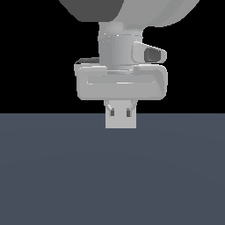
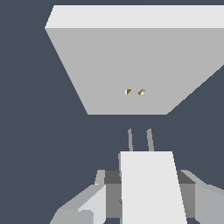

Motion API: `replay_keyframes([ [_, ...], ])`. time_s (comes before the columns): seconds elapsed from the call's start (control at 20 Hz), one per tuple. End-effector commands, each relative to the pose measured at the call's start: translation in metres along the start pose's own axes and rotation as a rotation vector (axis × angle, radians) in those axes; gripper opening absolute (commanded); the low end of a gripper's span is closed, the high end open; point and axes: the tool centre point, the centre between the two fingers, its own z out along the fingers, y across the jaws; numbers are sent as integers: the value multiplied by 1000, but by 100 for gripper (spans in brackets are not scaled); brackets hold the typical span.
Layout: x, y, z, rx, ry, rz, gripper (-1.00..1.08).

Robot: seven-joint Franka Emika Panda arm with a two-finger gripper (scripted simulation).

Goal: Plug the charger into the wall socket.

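We see the pincer [image 2: 146, 192] clamped on the charger [image 2: 151, 188]; its prongs [image 2: 140, 140] seem short of the wall socket [image 2: 131, 65], itself partly cut off.

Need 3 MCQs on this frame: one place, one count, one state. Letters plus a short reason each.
1. In the wrist view, where do the charger's prongs point?
A. Toward the wall socket
B. Away from the socket
C. Into the floor

2. How many holes show in the wall socket's face?
A. One
B. Two
C. Four

3. What state is the charger in?
A. Lying loose on the floor
B. Fully plugged in
C. Held in the gripper, not yet inserted

Answers:
1. A: the prongs of the charger aim at the wall socket, roughly in line with its holes.
2. B: two small holes sit side by side near the plate's centre.
3. C: the gripper has fingers on both sides of the block, and open floor shows between the prong tips and the plate.
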Motion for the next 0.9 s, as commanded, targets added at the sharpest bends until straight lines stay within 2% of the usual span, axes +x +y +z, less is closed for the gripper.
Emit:
replay_keyframes([
  [0.0,0,0,0,0,0,0,-100],
  [0.25,7,0,3,1,0,0,-100],
  [0.85,43,0,19,1,0,0,-100],
])
